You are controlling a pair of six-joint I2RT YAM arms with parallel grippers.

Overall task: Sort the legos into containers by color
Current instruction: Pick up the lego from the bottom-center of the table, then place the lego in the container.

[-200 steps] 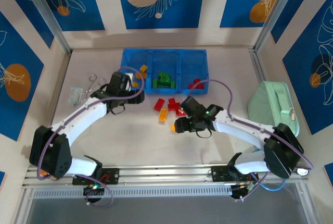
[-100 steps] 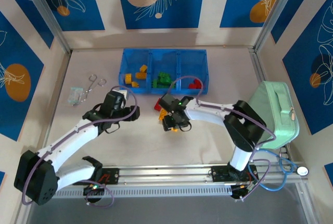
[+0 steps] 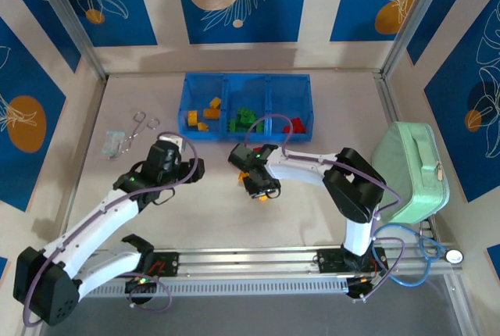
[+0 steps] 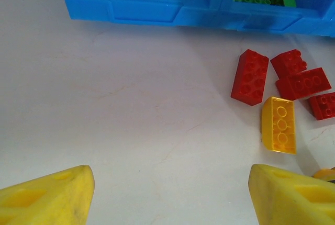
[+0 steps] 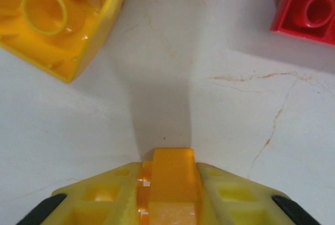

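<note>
Right jaws clamped on orange brick [image 5: 172, 183], kept low over desk [image 5: 220, 104], at 6 o'clock from tray [image 3: 246, 78]. Left jaws spread wide, nothing gripped. Risk: brick seems pinched by narrow end, could be twisted out during carry. Upturned yellow brick [image 5: 57, 21] at 10 o'clock could be clipped.

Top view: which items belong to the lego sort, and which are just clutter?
Job:
- blue tray with sorted bricks
- loose red bricks
- yellow brick
- orange brick, clamped in the right tool

Lying about:
- scissors
- clear packet
- mint-green case
</note>
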